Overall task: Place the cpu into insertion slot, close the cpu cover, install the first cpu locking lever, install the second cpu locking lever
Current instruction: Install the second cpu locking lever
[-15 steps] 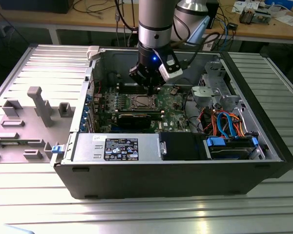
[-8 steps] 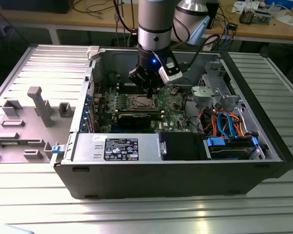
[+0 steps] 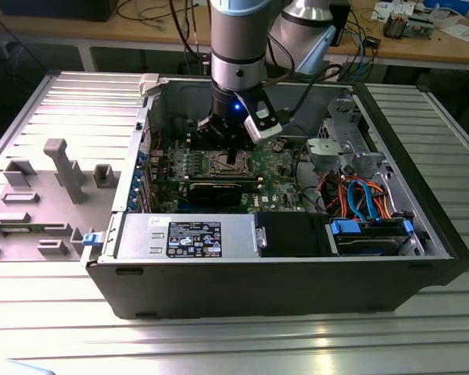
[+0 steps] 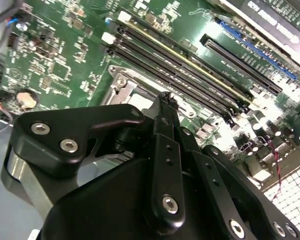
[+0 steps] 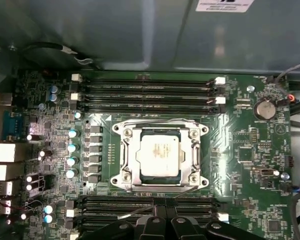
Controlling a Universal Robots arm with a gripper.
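In the first wrist view the cpu [image 5: 160, 154] lies flat in the insertion slot [image 5: 121, 172], silver top up. The cpu cover [image 5: 160, 131] is down around it as a metal frame. My gripper [image 5: 165, 222] hovers just beside the slot's edge, over the nearby memory slots, fingers together and nothing visibly between them. A thin wire locking lever [image 5: 136, 211] slants up toward the fingertips. In the second wrist view the gripper [image 4: 166, 99] points down at the slot's rim [image 4: 124, 84]. In the exterior view the gripper [image 3: 230, 155] hangs low over the slot [image 3: 223, 165] inside the open computer case.
Long black memory slots [image 5: 145, 92] flank the socket on the green motherboard [image 5: 250, 165]. The case holds a power supply [image 3: 187, 234], a drive cage [image 3: 344, 144] and coloured cables [image 3: 359, 195]. A grey fixture plate [image 3: 55, 180] lies on the exterior view's left.
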